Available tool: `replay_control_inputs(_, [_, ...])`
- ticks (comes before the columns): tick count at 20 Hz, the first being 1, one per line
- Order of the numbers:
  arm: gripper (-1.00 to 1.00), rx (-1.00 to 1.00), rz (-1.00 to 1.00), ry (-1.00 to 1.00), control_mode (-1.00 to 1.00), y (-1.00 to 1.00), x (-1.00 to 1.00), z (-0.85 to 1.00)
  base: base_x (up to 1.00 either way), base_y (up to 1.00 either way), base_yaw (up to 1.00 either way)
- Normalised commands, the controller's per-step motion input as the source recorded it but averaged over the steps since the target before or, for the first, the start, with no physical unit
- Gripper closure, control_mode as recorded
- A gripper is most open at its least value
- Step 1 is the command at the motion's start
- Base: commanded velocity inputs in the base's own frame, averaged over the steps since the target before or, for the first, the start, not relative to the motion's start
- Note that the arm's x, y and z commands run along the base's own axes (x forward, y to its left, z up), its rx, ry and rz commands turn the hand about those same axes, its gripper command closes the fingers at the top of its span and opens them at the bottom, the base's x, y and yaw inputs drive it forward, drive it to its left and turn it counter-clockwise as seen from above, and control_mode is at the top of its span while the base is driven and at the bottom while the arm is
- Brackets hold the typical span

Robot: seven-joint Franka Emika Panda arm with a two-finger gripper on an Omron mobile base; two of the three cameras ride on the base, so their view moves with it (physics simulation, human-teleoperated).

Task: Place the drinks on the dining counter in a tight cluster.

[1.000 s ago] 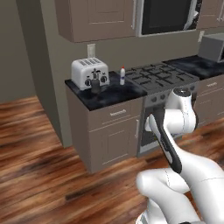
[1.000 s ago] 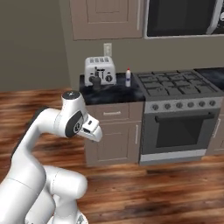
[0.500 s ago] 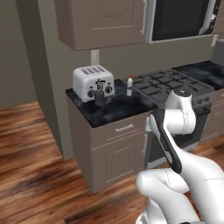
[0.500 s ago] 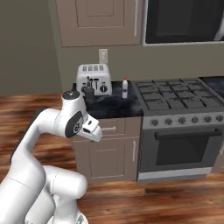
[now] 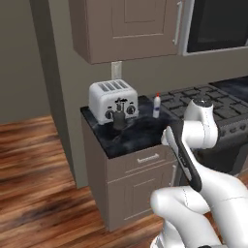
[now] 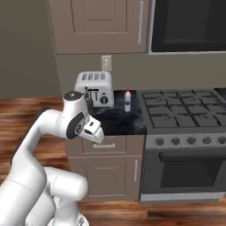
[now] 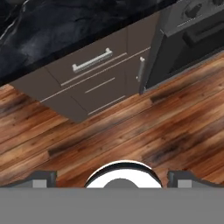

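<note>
Glossy wood-plank floor [image 7: 131,127] spreads below a taupe cabinet [image 5: 135,184] topped by narrow black veined marble worktop [image 5: 128,135]. Right of it stands the dark gas stove [image 6: 185,132]. On the worktop sits a boxy silver toaster [image 5: 114,99] — the dark grey narrow-necked bottle [image 5: 119,117] touching its front, the slim white red-capped bottle [image 5: 156,105] just right. The gripper [image 7: 112,177] points floorward — fingertips [image 7: 43,178] spread wide, holding nothing.

I am looking at a black worktop [image 5: 131,135] veined in white, a silver toaster [image 5: 112,100] with dark knobs, a white red-capped bottle [image 5: 156,105], a dark grey bottle [image 5: 119,118], beige drawers [image 7: 94,74] and brown streaked wood flooring [image 7: 131,131].
</note>
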Motion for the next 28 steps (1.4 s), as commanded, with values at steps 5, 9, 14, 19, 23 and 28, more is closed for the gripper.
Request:
replay_control_inputs(5, [-1.0,0.0,0.0,0.0,1.0,0.0,0.0,0.0,0.55,-0.2,0.28])
replay_control_inputs(9, [-1.0,0.0,0.0,0.0,1.0,0.0,0.0,0.0,0.65,-0.24,0.19])
replay_control_inputs(14, [-1.0,0.0,0.0,0.0,1.0,0.0,0.0,0.0,0.6,-0.29,0.18])
replay_control_inputs(19, [-1.0,0.0,0.0,0.0,1.0,0.0,0.0,0.0,0.55,-0.33,0.19])
replay_control_inputs(23, [-1.0,0.0,0.0,0.0,1.0,0.0,0.0,0.0,0.47,-0.26,0.15])
replay_control_inputs(28, [-1.0,0.0,0.0,0.0,1.0,0.0,0.0,0.0,0.2,-0.12,0.01])
